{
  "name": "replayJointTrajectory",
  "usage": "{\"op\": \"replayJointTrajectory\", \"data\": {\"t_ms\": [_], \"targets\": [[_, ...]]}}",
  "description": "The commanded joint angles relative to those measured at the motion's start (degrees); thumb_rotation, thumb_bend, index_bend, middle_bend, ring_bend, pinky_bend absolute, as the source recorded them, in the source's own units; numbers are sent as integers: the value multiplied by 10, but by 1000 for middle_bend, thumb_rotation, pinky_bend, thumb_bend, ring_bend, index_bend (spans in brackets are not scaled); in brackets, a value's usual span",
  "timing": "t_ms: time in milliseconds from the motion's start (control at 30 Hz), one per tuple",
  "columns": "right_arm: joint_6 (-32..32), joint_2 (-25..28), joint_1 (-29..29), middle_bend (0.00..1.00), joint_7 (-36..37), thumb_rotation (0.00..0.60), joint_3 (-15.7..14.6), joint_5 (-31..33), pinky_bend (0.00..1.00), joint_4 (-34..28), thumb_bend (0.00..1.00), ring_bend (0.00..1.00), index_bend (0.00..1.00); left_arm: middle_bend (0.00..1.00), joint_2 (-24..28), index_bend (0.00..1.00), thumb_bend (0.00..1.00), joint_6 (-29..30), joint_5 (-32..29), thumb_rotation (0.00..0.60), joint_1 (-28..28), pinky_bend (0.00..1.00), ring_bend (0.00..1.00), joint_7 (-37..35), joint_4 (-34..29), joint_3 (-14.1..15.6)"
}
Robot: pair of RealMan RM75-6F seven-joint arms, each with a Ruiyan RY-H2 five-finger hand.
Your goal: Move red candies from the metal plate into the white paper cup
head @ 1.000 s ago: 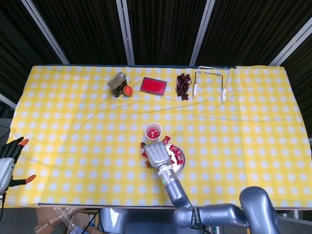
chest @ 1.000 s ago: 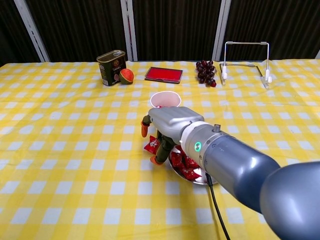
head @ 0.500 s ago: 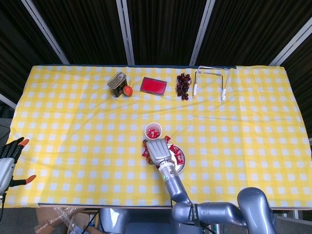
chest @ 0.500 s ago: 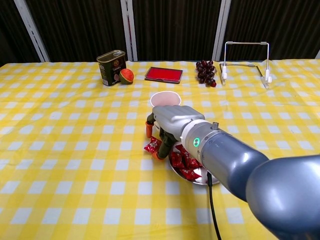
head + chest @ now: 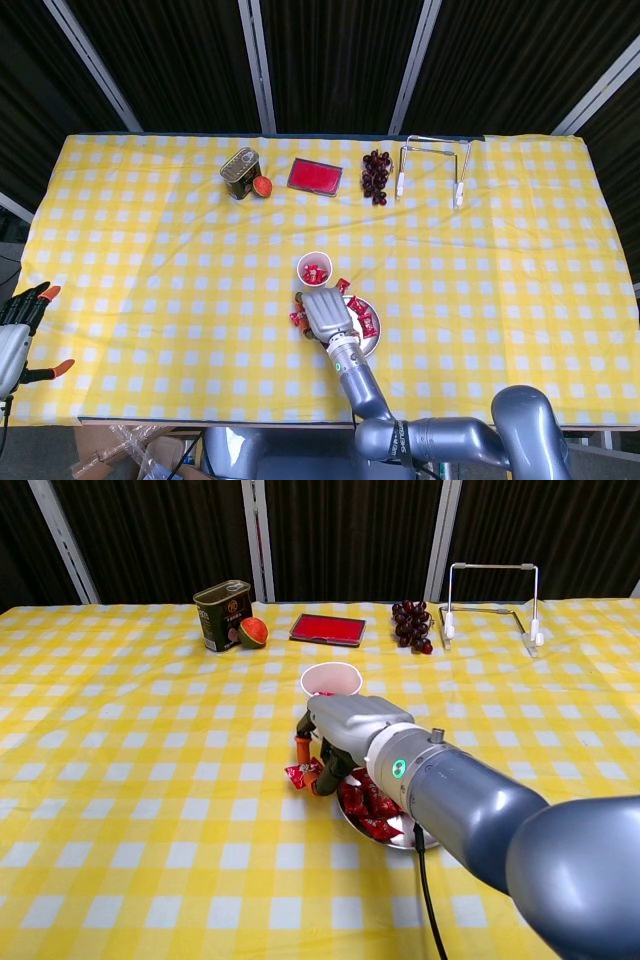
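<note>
The white paper cup [image 5: 314, 268] [image 5: 331, 680] stands upright with red candies inside. Just in front of it is the metal plate [image 5: 372, 343] [image 5: 402, 842], heaped with red candies [image 5: 372, 805]. My right hand [image 5: 325, 315] [image 5: 345, 730] hovers palm down over the plate's left rim, fingers curled toward the cloth. One red candy [image 5: 298, 773] [image 5: 296, 318] lies on the cloth at its fingertips; I cannot tell whether it is gripped. My left hand [image 5: 18, 330] is at the far left table edge, fingers spread, holding nothing.
Along the back stand a green tin [image 5: 240, 172] [image 5: 222, 615], a red-orange fruit [image 5: 262, 186], a flat red box [image 5: 315, 176], dark grapes [image 5: 376, 175] and a wire rack [image 5: 432, 165] [image 5: 490, 600]. Yellow checked cloth covers the table.
My right hand has shifted slightly over the plate's left rim, its fingertips closing in on the loose candy, which stays on the cloth. The left hand has not moved.
</note>
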Motion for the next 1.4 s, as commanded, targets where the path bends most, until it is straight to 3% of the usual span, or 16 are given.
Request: {"op": "replayJointTrajectory", "data": {"t_ms": [33, 267, 633, 867, 1200, 1400], "targets": [[5, 6, -3, 868, -2, 600, -1, -2, 1000, -14, 503, 923, 519, 0, 0, 0, 22, 1, 1, 600, 0, 0, 0, 0, 1, 0], [27, 34, -17, 868, 4, 600, 1, -22, 1000, -73, 503, 923, 519, 0, -1, 0, 22, 2, 3, 600, 0, 0, 0, 1, 2, 0], [63, 81, -24, 868, 17, 600, 38, -53, 1000, -130, 503, 923, 519, 0, -4, 0, 22, 9, 6, 600, 3, 0, 0, 7, 2, 1], [56, 92, -16, 868, 31, 600, 63, -48, 1000, -104, 503, 923, 519, 0, -5, 0, 22, 9, 5, 600, 2, 0, 0, 9, 2, 0], [24, 74, -1, 868, 58, 600, 67, -33, 1000, -25, 503, 923, 518, 0, -4, 0, 23, 3, 0, 600, 1, 0, 0, 6, 2, 0], [15, 66, 5, 868, 63, 600, 63, -32, 1000, 0, 508, 923, 387, 0, -3, 0, 22, -3, -2, 600, -2, 0, 0, 5, 0, 0]]}}
